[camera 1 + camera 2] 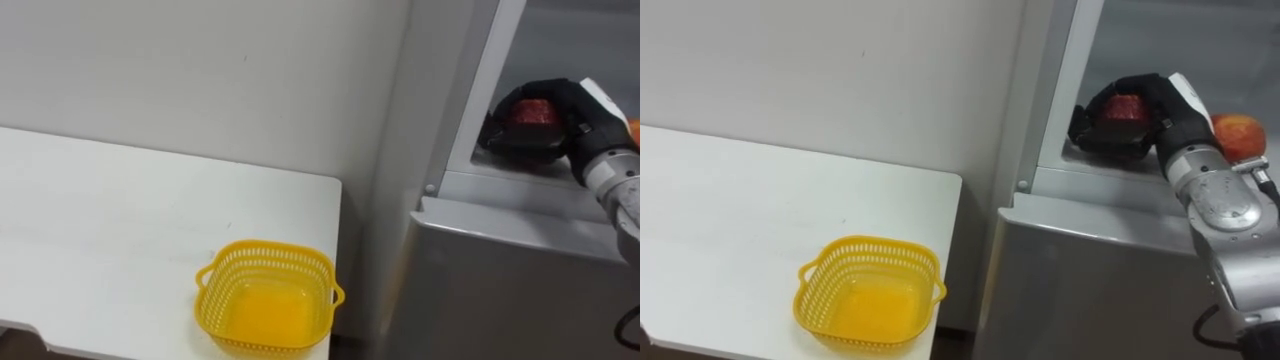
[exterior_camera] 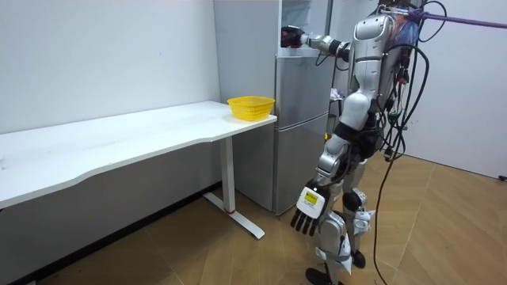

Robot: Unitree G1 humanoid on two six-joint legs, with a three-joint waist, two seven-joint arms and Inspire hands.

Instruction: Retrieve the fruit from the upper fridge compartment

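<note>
A plain white wall (image 1: 840, 70) is backing a long white table (image 1: 730, 210), and a silver fridge (image 1: 1090, 280) is standing just beside the table's end, its upper compartment open. The robot is standing in front of the fridge with its right arm stretched up into that compartment. The right hand (image 1: 1165, 110) is curling its fingers round a red fruit (image 1: 1125, 107), seemingly an apple, and is holding it just above the front sill of the shelf. The fruit is roundish, so no long axis is mattering here.

A second, orange-red fruit (image 1: 1238, 135) is lying on the same shelf, just beside the wrist on the robot's right. The left hand (image 2: 307, 210) is hanging low at the robot's side with its fingers loosely spread, well apart from the fridge.

A yellow plastic basket (image 1: 872, 242) is sitting empty on the table corner, below the holding hand and to its left. The compartment's left frame is standing between the two, so the fruit is likely needing to come out toward the robot before swinging left and down.
</note>
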